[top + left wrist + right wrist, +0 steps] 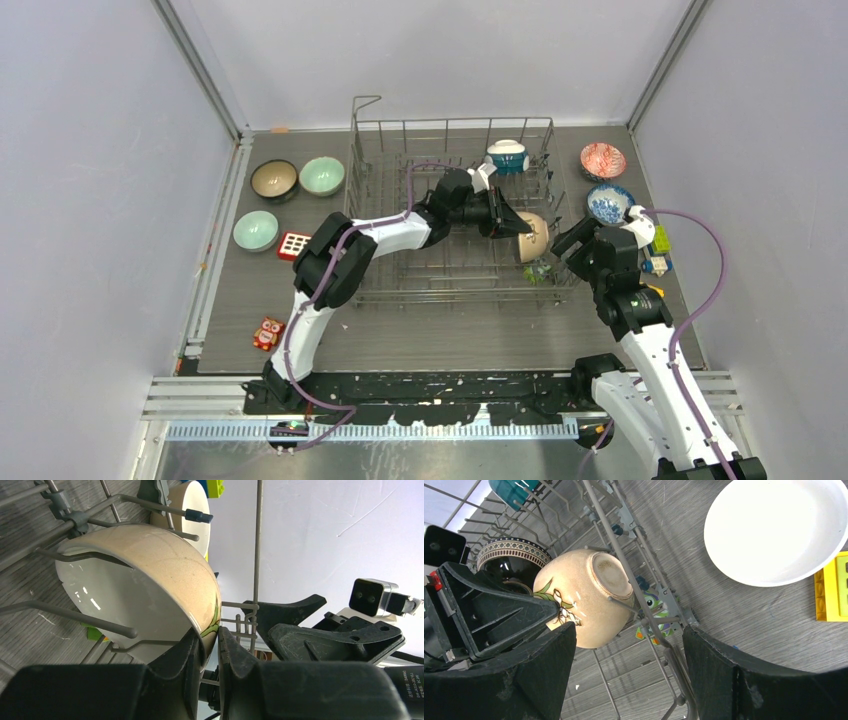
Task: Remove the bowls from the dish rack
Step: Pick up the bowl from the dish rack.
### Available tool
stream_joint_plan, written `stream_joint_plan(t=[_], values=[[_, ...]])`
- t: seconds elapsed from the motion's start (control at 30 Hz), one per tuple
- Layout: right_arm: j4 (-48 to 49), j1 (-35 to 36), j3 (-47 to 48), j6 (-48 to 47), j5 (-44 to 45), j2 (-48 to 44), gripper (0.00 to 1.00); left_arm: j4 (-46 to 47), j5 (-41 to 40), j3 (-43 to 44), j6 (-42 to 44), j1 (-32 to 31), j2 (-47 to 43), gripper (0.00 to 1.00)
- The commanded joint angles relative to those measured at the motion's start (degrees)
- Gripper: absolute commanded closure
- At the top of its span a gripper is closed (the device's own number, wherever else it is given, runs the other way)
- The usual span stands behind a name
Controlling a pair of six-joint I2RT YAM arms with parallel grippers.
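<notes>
**Left gripper** (212, 641): clenched on the rim of the cream bowl (150, 565), one finger inside and one outside. The bowl lies tipped on its side among the tines at the right end of the dish rack (440, 270), not yet lifted out.

**Right gripper** (624, 680): fingers spread and holding nothing. It sits just outside the rack's right wall, facing the same bowl.

**Risks:**
- The pinch takes only a thin edge of glazed ware, so a swing could let it slip.
- Tines cross the bowl's mouth and could snag it on the way out, dragging the rack.
- The two grippers are near each other and may knock together.

**Rack contents:**
- the cream bowl
- a dark bowl (514, 560) with a patterned rim, just behind it
- a teal-and-white bowl (508, 155) at the far side
- a small owl toy (651, 612) low by the wires; whether it is inside or underneath cannot be told

**On the table, left of the rack:** a brown bowl (273, 180) and two green bowls (322, 176).

**On the table, right of the rack:** a red bowl (603, 160) and a blue bowl (610, 203), empty inside.
</notes>
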Motion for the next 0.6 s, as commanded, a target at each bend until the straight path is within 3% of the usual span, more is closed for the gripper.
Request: stream_joint_plan(t=[0.0, 0.2, 0.57], values=[[2.48, 0.25, -0.15, -0.04, 0.55, -0.09, 0.18, 5.55, 2.23, 3.29, -0.64, -0.90, -0.53, 0.85], [1.52, 0.17, 0.37, -0.15, 1.80, -0.09, 0.18, 7.59, 2.78, 3.98, -1.26, -0.93, -1.48, 1.00], [-2.86, 0.18, 2.36, 0.72, 8.95, -0.15, 0.15, 12.74, 4.26, 4.50, -3.27, -0.83, -3.51, 1.00]])
